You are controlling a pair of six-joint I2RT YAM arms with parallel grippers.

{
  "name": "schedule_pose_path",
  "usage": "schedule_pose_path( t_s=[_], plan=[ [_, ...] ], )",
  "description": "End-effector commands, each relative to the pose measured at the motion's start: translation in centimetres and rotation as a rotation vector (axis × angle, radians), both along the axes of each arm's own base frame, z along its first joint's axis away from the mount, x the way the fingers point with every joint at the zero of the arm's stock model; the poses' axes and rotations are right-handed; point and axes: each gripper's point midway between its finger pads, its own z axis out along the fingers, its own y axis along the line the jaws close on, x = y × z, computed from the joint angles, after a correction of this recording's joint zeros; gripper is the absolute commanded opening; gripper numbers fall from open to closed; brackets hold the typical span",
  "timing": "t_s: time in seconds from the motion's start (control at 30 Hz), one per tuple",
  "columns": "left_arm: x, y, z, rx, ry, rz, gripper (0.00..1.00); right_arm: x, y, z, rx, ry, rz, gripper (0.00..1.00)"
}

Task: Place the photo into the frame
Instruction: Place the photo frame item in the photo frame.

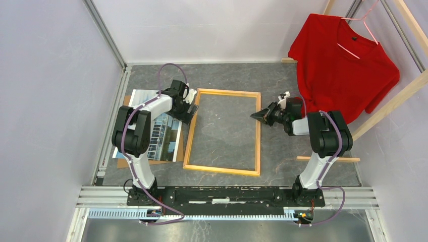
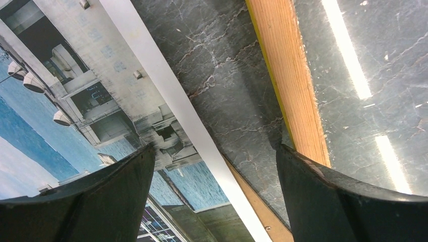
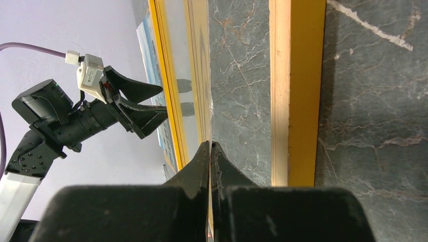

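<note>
The frame [image 1: 222, 170] lies flat in the middle of the table with its light wood side up, and its pane reflects light. The photo [image 1: 164, 133], white buildings against blue sky, lies face up to its left on a brown backing panel [image 1: 136, 164]. My left gripper [image 1: 191, 108] hangs open over the strip of table between the photo [image 2: 75, 101] and the frame's left rail [image 2: 287, 75], holding nothing. My right gripper [image 1: 255, 115] is shut, its tips [image 3: 209, 146] just inside the frame's right rail [image 3: 298, 101]. It holds the edge of the clear pane.
A red shirt [image 1: 343, 65] hangs on a wooden rack at the back right, close behind the right arm. A wooden foot of the rack lies on the table right of the frame. Walls close in the table on the left and at the back.
</note>
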Motion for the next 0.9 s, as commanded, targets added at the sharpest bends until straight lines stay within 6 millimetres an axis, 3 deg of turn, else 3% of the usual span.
schedule_pose_path(
  t_s=[0.0, 0.2, 0.33, 0.5, 0.67, 0.87],
  plan=[
    [-1.2, -1.8, -0.4, -0.043, 0.012, -0.072, 0.95, 1.4, 0.6, 1.1, -0.003, -0.063, 0.020, 0.01],
    [-1.3, -2.9, -0.3, -0.047, 0.006, -0.085, 0.95, 2.6, 1.4, 0.8, -0.047, -0.062, 0.051, 0.02],
    [0.1, -2.3, 0.7, -0.017, -0.042, -0.057, 0.95, 3.3, 1.3, 0.5, -0.085, -0.054, 0.068, 0.06],
    [1.5, -1.6, 1.4, -0.001, -0.076, -0.023, 0.95, 3.6, 0.7, 0.5, -0.158, -0.058, 0.075, 0.28],
    [1.4, -1.5, 1.2, 0.002, -0.070, -0.024, 0.95, 4.1, -0.1, 0.8, -0.279, -0.077, 0.087, 0.55],
    [1.3, -1.5, 1.2, 0.004, -0.068, -0.027, 0.95, 4.6, -0.5, 1.5, -0.410, -0.099, 0.100, 0.69]
  ],
)
